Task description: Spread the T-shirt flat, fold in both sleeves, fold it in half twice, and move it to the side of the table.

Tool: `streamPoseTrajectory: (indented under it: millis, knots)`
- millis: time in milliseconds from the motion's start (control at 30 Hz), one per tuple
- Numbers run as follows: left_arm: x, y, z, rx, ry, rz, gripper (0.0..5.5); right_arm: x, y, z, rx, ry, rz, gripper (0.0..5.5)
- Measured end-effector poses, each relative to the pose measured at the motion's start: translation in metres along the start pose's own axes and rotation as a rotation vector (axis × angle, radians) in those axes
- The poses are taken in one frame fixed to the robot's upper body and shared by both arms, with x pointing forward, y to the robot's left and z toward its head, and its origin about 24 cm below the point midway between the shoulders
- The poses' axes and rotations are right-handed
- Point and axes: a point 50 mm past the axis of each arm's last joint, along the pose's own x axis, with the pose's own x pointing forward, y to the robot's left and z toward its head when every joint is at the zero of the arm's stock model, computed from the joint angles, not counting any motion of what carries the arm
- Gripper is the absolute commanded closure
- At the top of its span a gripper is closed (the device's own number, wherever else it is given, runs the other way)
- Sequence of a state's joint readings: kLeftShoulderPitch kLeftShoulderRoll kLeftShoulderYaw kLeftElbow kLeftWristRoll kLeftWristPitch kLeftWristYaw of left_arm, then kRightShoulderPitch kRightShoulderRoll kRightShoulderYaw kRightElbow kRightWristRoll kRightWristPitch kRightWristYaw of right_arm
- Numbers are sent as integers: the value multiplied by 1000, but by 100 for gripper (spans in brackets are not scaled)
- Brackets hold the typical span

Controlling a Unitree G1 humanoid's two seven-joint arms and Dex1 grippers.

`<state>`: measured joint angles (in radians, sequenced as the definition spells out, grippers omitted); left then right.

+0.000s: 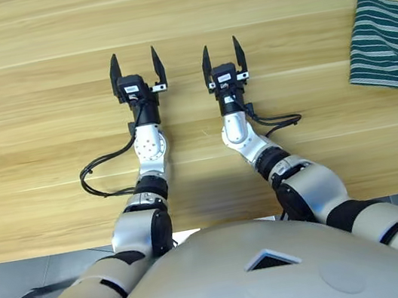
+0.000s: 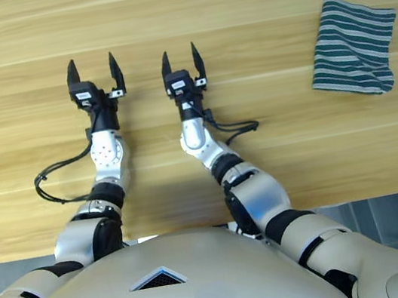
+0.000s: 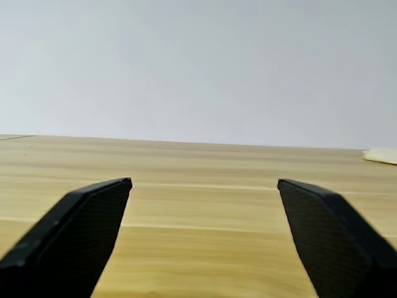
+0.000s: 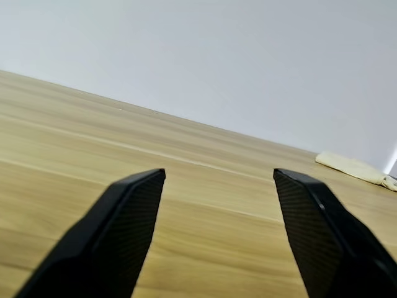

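We see the T-shirt (image 2: 354, 45), green with pale stripes, lying as a compact folded bundle on the far right of the counter (image 1: 28, 40), slightly skewed to the counter's grain and a little rumpled at its near right corner. Both arms rest over the middle of the counter, well apart from the garment. The left end effector (image 1: 134, 57) has its fingers (image 3: 80, 236) spread wide with nothing between them, and the right end effector (image 1: 220, 46), just beside it, is likewise spread and empty. Both point toward the far edge. From how the bundle lies, we judge the folding done and the shirt already at the side, so little or nothing of the task seems left. If it needs another nudge or tidying, we expect thin knit fabric: light, limp and without stiffness of its own, so a lifted corner would droop and the stacked layers could slide or fan open. We would take hold along a folded edge, not a loose one, pinching through all layers at once. Better, we would grip two corners of the same edge, one per end effector, and drag it low across the smooth wood instead of hoisting it. A small pale object (image 4: 353, 166) lies far off at the counter's edge; we cannot tell what it is.
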<state>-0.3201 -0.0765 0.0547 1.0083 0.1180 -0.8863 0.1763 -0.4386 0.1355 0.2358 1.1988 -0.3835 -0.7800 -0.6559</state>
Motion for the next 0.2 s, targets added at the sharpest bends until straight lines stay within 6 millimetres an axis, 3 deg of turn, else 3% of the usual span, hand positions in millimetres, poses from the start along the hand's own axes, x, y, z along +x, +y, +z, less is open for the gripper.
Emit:
streamPoseTrajectory:
  millis: [200]
  knots:
    - [4,-17,-3,101,30,-22,110,1,2,-1,-25,15,11,184]
